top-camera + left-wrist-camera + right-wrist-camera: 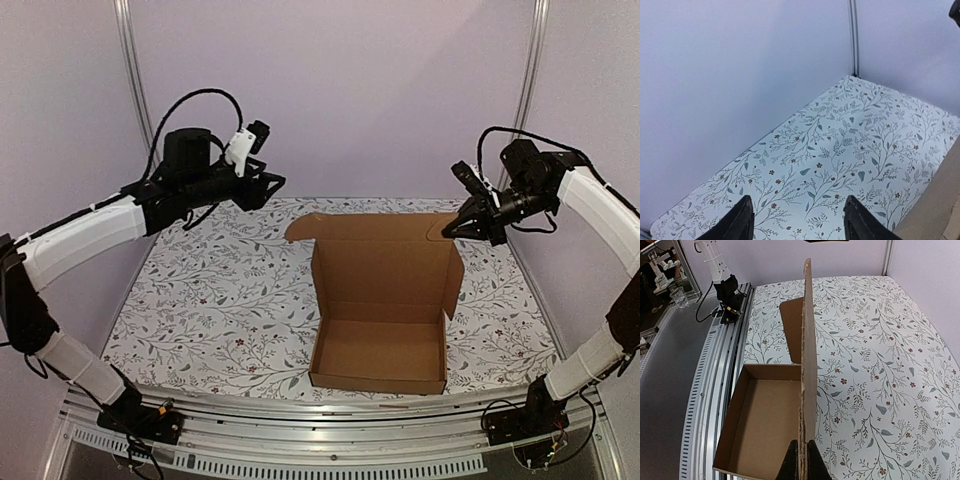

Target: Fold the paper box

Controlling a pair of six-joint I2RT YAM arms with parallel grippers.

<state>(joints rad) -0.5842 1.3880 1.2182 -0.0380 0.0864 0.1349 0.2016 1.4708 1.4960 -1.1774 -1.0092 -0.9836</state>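
One pinch holds the lid (385,262): right gripper (449,229) clamped on its corner, left gripper (272,186) spread wide, left of the box (378,357). Unsupported, the lid could twist or slip.

Soft, even, faintly lilac light fills every view. Shadows are weak (one lies inside the paper box (380,355)); the top view is slightly soft

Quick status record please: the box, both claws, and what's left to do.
paper box: base tray formed, walls up, near the front edge of the table
lid: standing upright from the rear wall, not closed
right claw: shut on the lid's upper right corner
left claw: open, empty, just left of the lid, apart from the box
remaining: lid not yet folded down
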